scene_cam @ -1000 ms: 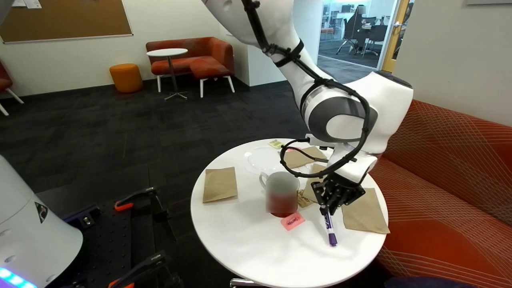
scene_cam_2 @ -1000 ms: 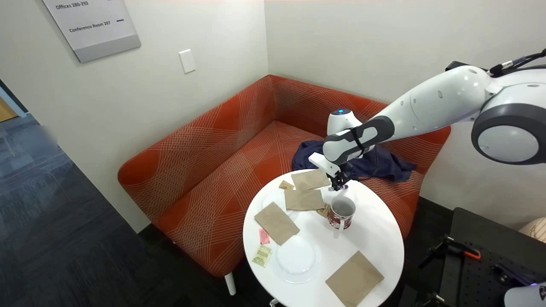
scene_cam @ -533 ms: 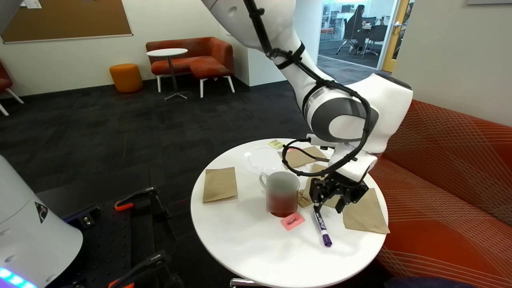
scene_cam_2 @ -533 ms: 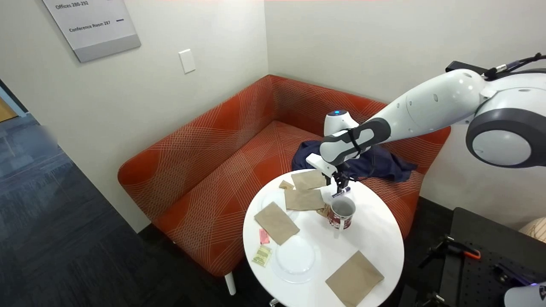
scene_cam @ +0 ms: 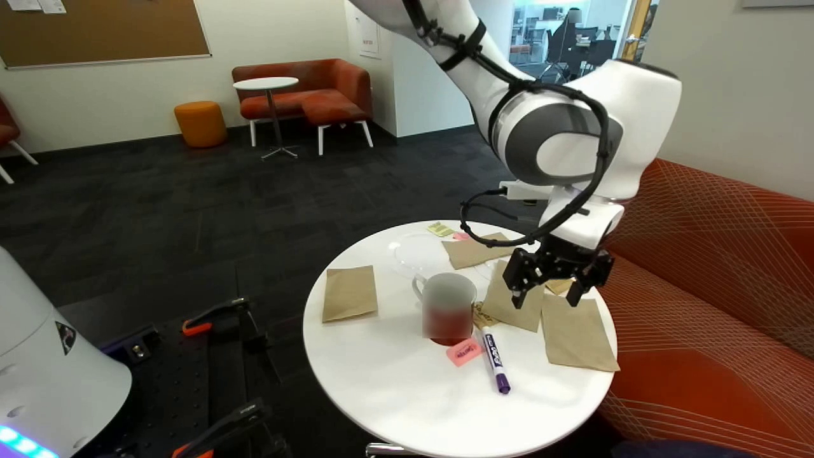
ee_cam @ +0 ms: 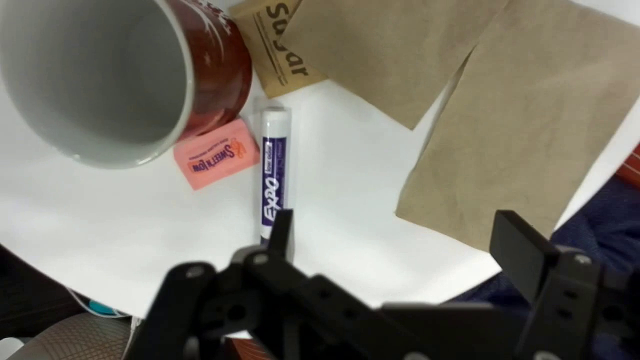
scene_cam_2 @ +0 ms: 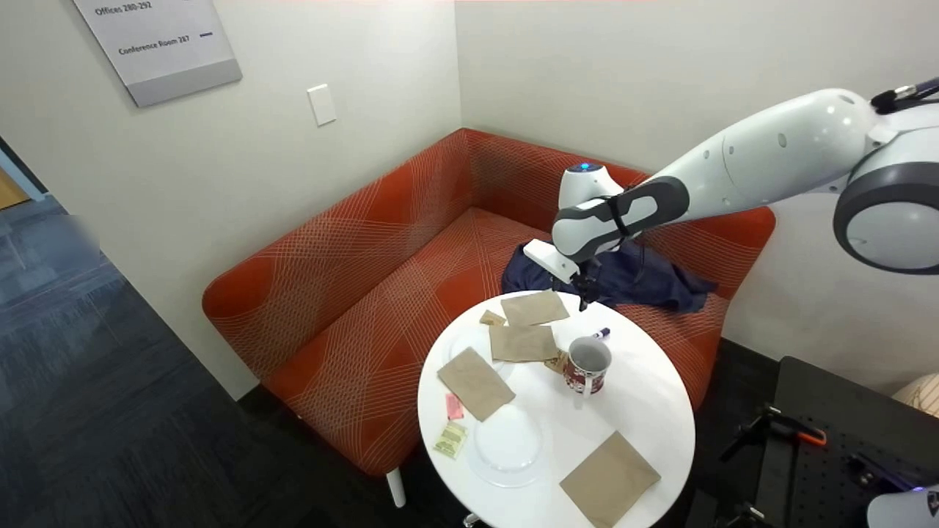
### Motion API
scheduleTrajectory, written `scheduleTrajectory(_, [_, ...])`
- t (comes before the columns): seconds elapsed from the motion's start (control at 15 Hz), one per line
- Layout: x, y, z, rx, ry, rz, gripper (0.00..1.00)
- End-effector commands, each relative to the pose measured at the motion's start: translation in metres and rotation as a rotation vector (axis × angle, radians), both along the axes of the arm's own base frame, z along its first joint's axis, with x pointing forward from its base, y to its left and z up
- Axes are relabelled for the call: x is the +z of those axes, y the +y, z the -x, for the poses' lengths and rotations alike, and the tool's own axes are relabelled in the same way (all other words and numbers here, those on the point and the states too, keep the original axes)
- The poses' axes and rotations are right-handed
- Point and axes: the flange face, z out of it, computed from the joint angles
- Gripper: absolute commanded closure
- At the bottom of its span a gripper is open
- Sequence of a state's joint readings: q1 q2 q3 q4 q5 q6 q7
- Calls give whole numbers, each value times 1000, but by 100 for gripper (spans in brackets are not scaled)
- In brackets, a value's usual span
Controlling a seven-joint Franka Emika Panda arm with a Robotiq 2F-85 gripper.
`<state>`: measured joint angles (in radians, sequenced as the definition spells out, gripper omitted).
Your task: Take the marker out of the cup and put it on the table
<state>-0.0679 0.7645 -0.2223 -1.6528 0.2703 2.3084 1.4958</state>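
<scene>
On the round white table (scene_cam: pixel 394 401) lies the purple-and-white marker (scene_cam: pixel 495 360), flat and close beside the cup (scene_cam: pixel 448 318). The wrist view gives the marker (ee_cam: pixel 274 175) in full but for its lower end, which is behind a finger of mine. The cup (ee_cam: pixel 220 70) stands upright, dark red with a pale inside, and nothing shows within it. In an exterior view the cup (scene_cam_2: pixel 587 378) hides part of the marker (scene_cam_2: pixel 601 334). My gripper (scene_cam: pixel 545 298) hangs above the table, jaws wide apart and nothing between them, to one side of the marker.
A pink sweetener packet (scene_cam: pixel 465 352) lies between cup and marker, with a sugar packet (ee_cam: pixel 280 50) at the cup's foot. Several brown napkins (scene_cam: pixel 580 334) and a clear plate (scene_cam_2: pixel 508 444) are spread around. A red sofa (scene_cam: pixel 706 331) borders the table.
The gripper has opened and let go of the marker, then risen away from it. The marker has shifted over the tabletop towards the cup and now lies free.
</scene>
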Motion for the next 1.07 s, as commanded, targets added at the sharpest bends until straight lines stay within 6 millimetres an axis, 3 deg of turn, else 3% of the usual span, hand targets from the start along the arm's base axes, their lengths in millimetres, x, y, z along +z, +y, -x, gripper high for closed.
scheduleTrajectory(0.0, [48, 2, 18, 27, -20, 9, 0])
scheduleTrajectory(0.6, [139, 26, 69, 182, -77, 2, 0])
scheduleTrajectory(1.0, [197, 49, 113, 431, -136, -81, 0])
